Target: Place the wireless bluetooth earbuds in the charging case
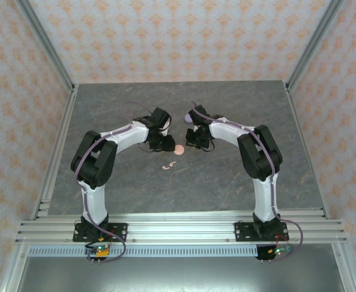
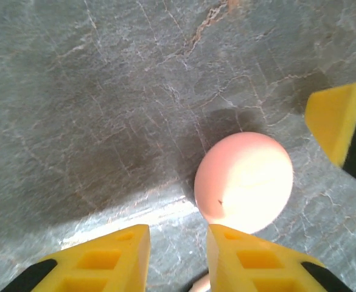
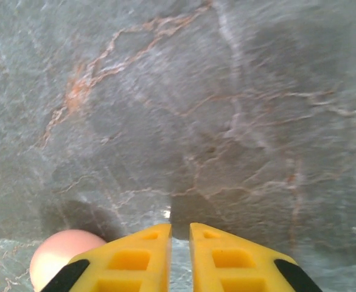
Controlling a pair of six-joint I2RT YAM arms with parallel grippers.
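Note:
A round pale pink charging case (image 1: 179,149) lies closed on the grey stone table, between my two grippers. Two tiny pale pink earbuds (image 1: 169,165) lie loose just in front of it. My left gripper (image 1: 164,144) is just left of the case and open. In the left wrist view its yellow fingers (image 2: 178,234) stand apart over bare table, with the case (image 2: 243,182) just beyond the right finger. A small pale pink bit (image 2: 198,285) shows at the bottom edge. My right gripper (image 3: 180,228) has its jaws a narrow slit apart with nothing in them. The case (image 3: 59,255) sits to its lower left.
A lilac round thing (image 1: 189,119) sits behind the right wrist, partly hidden. One yellow finger (image 2: 337,121) of the right gripper shows at the right edge of the left wrist view. Aluminium frame rails border the table (image 1: 226,188) on the left, right and front.

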